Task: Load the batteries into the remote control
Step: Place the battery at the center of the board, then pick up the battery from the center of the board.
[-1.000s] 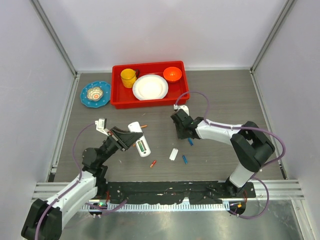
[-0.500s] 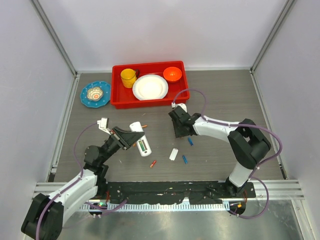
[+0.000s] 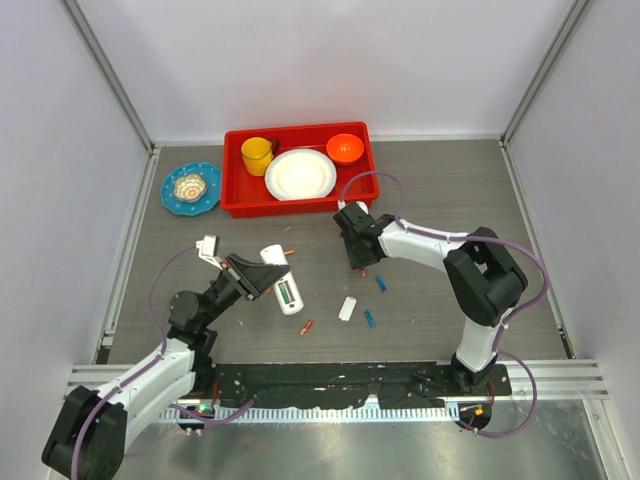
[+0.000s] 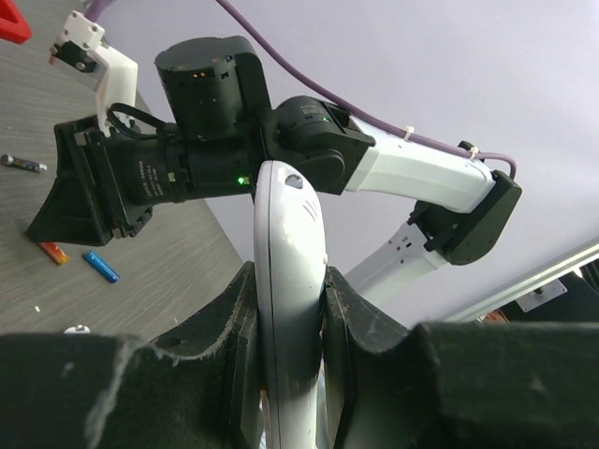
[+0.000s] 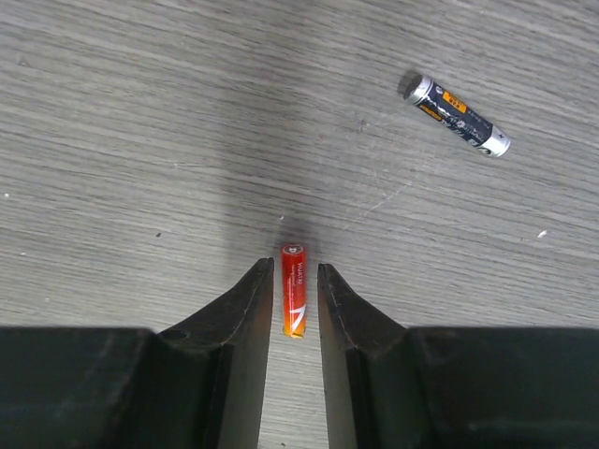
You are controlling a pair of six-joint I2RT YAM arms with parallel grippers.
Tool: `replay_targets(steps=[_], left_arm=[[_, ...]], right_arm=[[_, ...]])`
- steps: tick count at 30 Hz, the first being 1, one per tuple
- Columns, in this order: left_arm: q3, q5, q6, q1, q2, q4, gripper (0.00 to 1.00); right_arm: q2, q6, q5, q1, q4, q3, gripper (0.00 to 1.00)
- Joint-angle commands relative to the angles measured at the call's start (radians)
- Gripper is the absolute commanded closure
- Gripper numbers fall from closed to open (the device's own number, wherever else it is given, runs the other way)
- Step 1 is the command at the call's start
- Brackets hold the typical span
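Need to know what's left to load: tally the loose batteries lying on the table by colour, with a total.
Orange-red cylindrical batteries: 4
Blue cylindrical batteries: 2
Dark navy cylindrical battery with an orange label, visible only in the wrist views: 1
Total: 7

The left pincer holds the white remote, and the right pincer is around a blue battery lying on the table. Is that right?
Not quite: the battery inside the right pincer is orange, not blue, as the right wrist view shows. It does lie on the table, and the left pincer holds the white remote.
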Motion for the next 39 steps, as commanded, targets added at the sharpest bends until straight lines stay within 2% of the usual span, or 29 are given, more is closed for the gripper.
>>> replay_targets(steps=[1, 17, 20, 21, 22, 26, 27, 30, 31, 36, 39], left_arm=[[-0.005, 0.008, -0.005, -0.017, 0.004, 0.052, 1.0], [0.006, -0.005, 0.001, -0.04, 0.013, 0.047, 1.0], [0.012, -0.012, 0.004, -0.042, 0.014, 0.037, 1.0], [0.015, -0.015, 0.007, -0.042, 0.019, 0.024, 1.0], [0.02, -0.019, 0.014, -0.047, 0.022, 0.017, 0.99], [0.079, -0.036, 0.037, -0.063, 0.085, 0.009, 1.0], [0.093, -0.041, 0.04, -0.069, 0.102, 0.009, 1.0], [0.136, -0.076, 0.05, -0.088, 0.207, 0.029, 1.0], [0.142, -0.093, 0.05, -0.094, 0.231, 0.047, 1.0], [0.171, -0.146, 0.037, -0.122, 0.398, 0.239, 1.0], [0.194, -0.162, 0.017, -0.14, 0.528, 0.375, 1.0]], right_arm=[[0.015, -0.042, -0.026, -0.013, -0.027, 0.043, 0.7], [0.063, -0.062, -0.038, -0.024, -0.03, 0.049, 0.74], [0.055, -0.051, -0.038, -0.027, -0.015, 0.037, 0.87], [0.049, -0.036, -0.027, -0.027, -0.009, 0.029, 0.97], [0.033, -0.034, -0.024, -0.027, 0.0, 0.02, 0.99], [-0.156, 0.001, -0.037, -0.018, 0.091, -0.087, 0.99], [-0.27, 0.005, -0.04, -0.011, 0.121, -0.134, 0.99], [-0.493, 0.022, -0.018, 0.054, 0.152, -0.216, 0.99], [-0.548, 0.031, 0.0, 0.112, 0.152, -0.231, 0.99], [-0.782, 0.079, 0.065, 0.257, 0.131, -0.294, 0.99], [-0.833, 0.116, 0.075, 0.315, 0.155, -0.322, 0.99]])
